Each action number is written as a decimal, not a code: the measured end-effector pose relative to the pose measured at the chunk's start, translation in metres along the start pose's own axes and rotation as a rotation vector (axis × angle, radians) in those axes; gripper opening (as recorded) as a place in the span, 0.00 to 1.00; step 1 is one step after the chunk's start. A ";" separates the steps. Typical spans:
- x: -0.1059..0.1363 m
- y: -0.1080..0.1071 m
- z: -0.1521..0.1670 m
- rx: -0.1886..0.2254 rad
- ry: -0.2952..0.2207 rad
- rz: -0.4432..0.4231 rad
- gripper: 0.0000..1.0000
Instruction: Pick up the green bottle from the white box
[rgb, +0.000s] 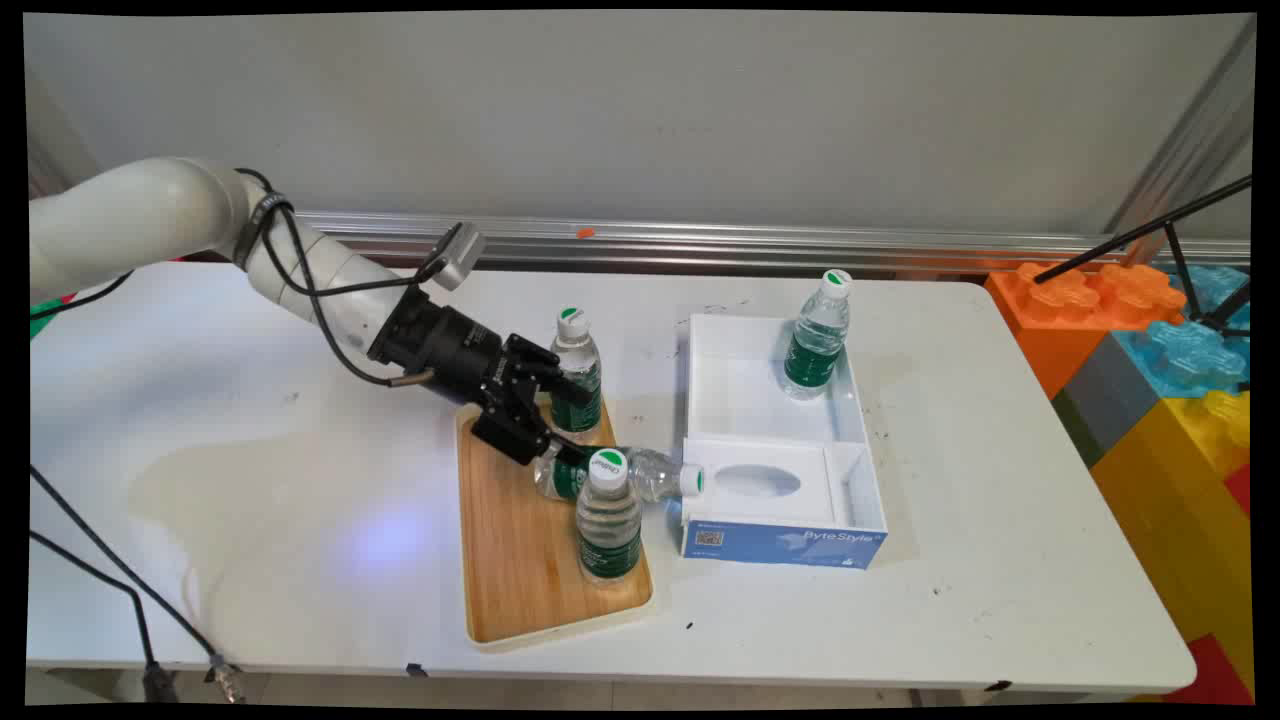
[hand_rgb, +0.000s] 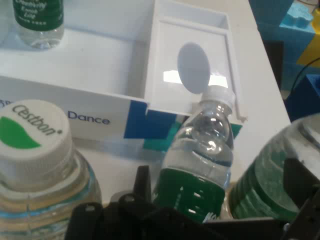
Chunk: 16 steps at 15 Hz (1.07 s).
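Though partly hidden, seemingly green-labelled toppled bottle (rgb: 640, 474).

Bright, even light; soft shadows.

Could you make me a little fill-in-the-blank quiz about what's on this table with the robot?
1. The bottle nearest the pincer lies on its ____.
2. The tray under it is made of ____.
3. The number of bottles standing upright in the white box is ____.
4. The bottles' caps are white and ____.

Missing words: side; wood; one; green
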 end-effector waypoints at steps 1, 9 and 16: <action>0.002 -0.002 0.001 0.003 0.003 0.000 1.00; 0.025 -0.017 0.007 0.027 0.038 -0.001 1.00; 0.039 -0.022 0.011 0.031 0.064 -0.004 1.00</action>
